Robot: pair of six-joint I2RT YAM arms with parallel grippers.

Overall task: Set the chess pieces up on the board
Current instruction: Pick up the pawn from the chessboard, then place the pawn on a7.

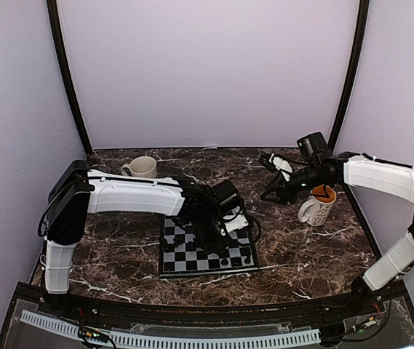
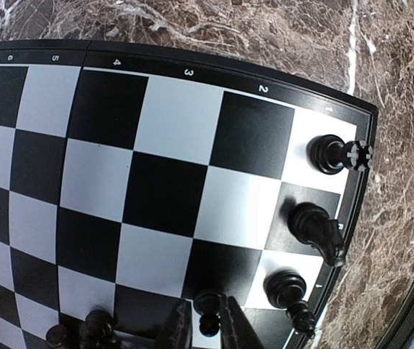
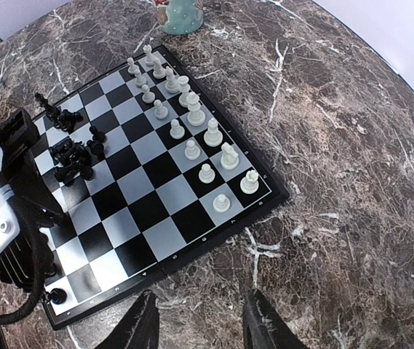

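Observation:
The board (image 1: 181, 262) lies on the dark marble table in front of the left arm. My left gripper (image 1: 220, 241) is low over its right side. In the left wrist view it (image 2: 207, 329) is shut on a small black pawn (image 2: 208, 305) standing on a square. A black rook (image 2: 334, 154), knight (image 2: 316, 225) and bishop (image 2: 287, 289) stand along the edge row. White pieces (image 3: 192, 123) fill two rows on the far side. Loose black pieces (image 3: 76, 156) lie bunched near the left arm. My right gripper (image 3: 201, 309) hangs open over bare marble beside the board (image 3: 156, 233).
A cream mug (image 1: 141, 167) stands at the back left. A white mug (image 1: 316, 207) with an orange inside sits under the right arm. One black piece (image 3: 57, 295) stands on a corner square. Curtain walls close in the back and sides.

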